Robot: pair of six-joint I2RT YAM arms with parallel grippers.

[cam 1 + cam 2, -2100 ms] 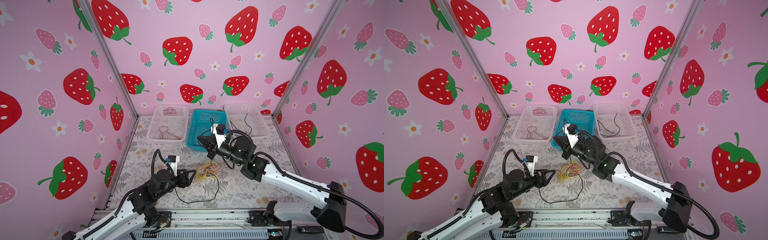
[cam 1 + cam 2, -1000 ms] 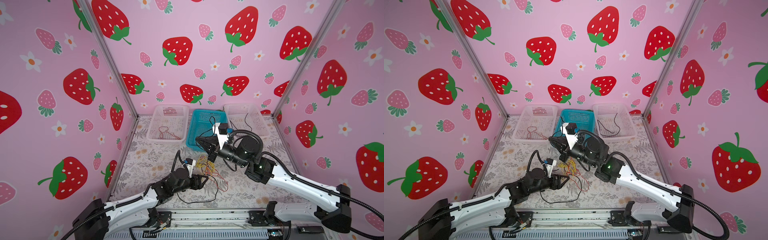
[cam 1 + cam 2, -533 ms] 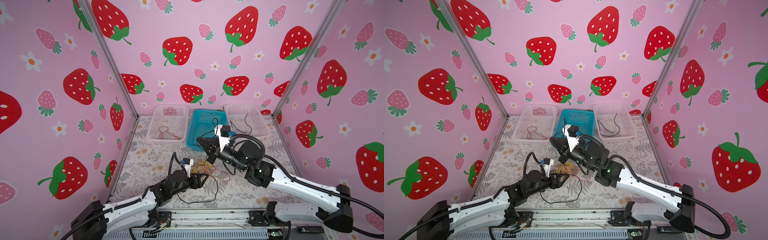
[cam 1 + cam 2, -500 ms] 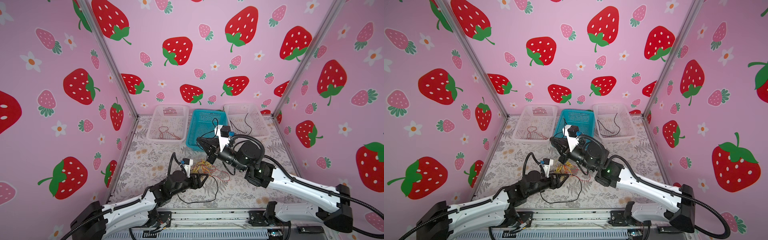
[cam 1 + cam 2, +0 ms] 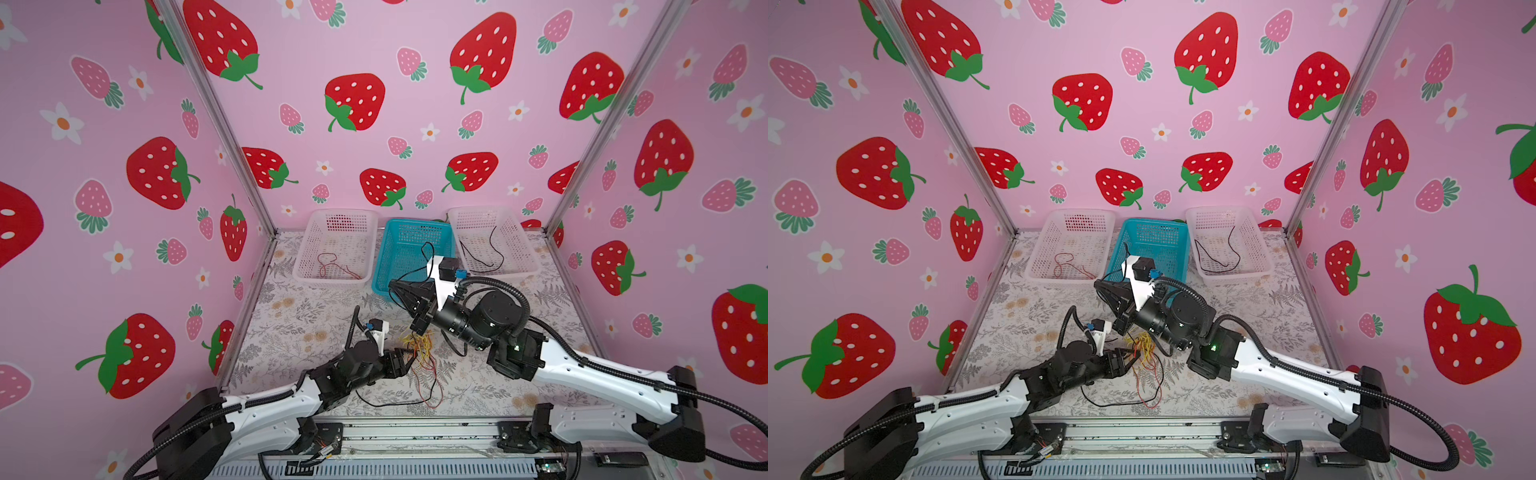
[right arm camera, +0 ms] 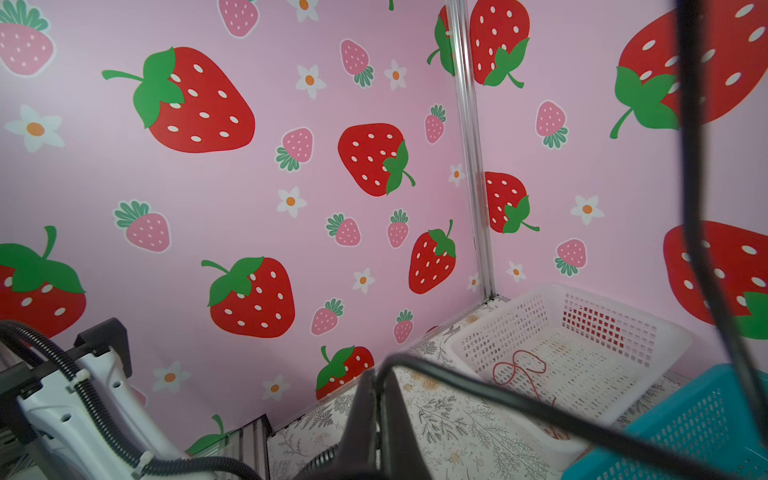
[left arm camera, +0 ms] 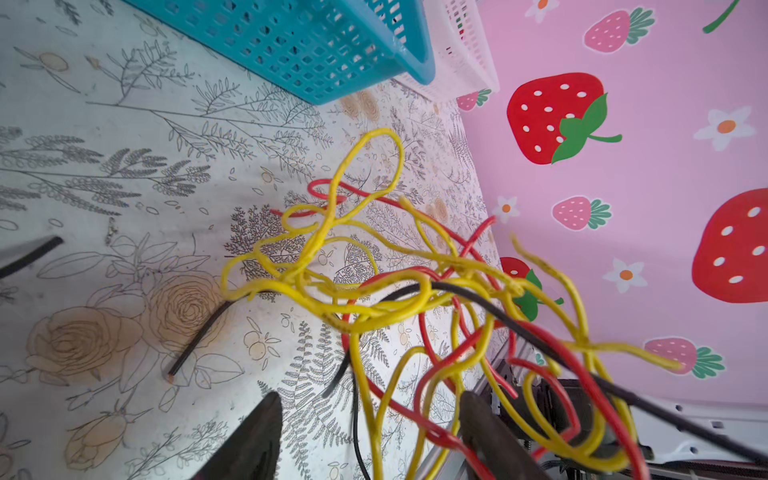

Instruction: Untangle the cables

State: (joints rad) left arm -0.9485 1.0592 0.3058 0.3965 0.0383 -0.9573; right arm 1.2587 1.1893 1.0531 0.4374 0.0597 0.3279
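Bright, even light from above; soft shadows on the surface [image 5: 291, 332]. Both top views bow at the edges. The right wrist view blurs the nearest cable.

readable text: none | labels, brands: none | numbers, signs: none legible

tangled cables [image 7: 374, 308] cut off at the edge, black cable [image 6: 690, 166] blurred

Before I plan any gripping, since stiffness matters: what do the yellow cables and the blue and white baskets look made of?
Yellow cables: likely plastic-insulated wire, matte; they hold kinks and raised loops.
Blue basket: moulded plastic, smooth, judging by its regular perforated walls.
Left white basket: probably the same plastic, slightly translucent-looking; the right white basket looks alike.
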